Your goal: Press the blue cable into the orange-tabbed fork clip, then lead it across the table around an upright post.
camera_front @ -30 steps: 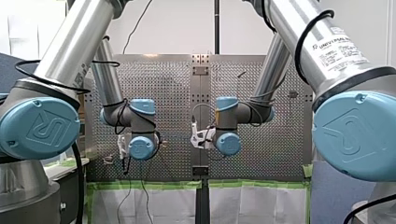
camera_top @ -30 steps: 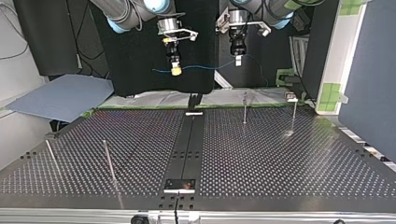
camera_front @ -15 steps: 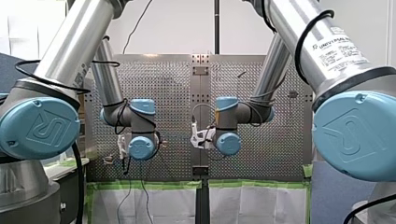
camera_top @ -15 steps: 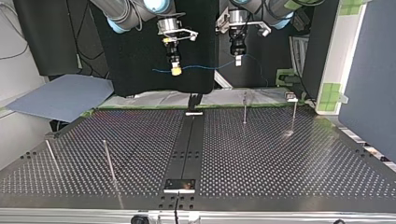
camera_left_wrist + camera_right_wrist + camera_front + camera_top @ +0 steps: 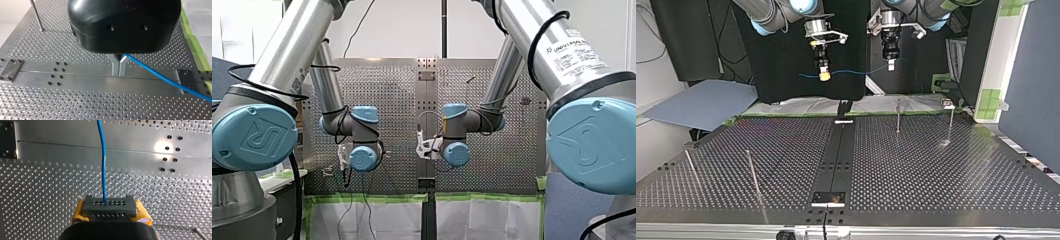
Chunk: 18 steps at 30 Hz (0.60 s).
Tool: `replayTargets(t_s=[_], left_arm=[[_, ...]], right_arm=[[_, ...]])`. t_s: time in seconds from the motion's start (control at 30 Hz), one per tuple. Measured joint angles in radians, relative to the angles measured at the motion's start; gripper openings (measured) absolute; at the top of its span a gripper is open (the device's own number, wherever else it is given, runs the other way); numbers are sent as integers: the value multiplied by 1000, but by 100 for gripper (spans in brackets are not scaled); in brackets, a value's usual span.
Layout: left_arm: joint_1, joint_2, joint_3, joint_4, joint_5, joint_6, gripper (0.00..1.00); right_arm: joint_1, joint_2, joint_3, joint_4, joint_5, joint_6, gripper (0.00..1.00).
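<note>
The blue cable hangs in the air above the table's far edge in the top view, stretched between both grippers. My right gripper, with yellow pads, is shut on it at that view's left; a short loose end sticks out beyond it. My left gripper is shut on it further right. In the left wrist view the metal fingers pinch the cable, which runs off to one side. In the right wrist view the cable leads straight ahead from my gripper. I cannot make out an orange-tabbed clip.
Thin upright posts stand on the perforated table: two at the top view's far right, two leaning ones near left. A dark rail runs down the table's middle. A small fixture sits at the far right edge.
</note>
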Motion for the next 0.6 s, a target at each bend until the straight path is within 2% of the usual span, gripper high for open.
replayTargets(t_s=[0.1,0.6], left_arm=[[0,0,0,0,0,0,2],[0,0,0,0,0,0,0]], right_arm=[[0,0,0,0,0,0,0],[0,0,0,0,0,0,0]])
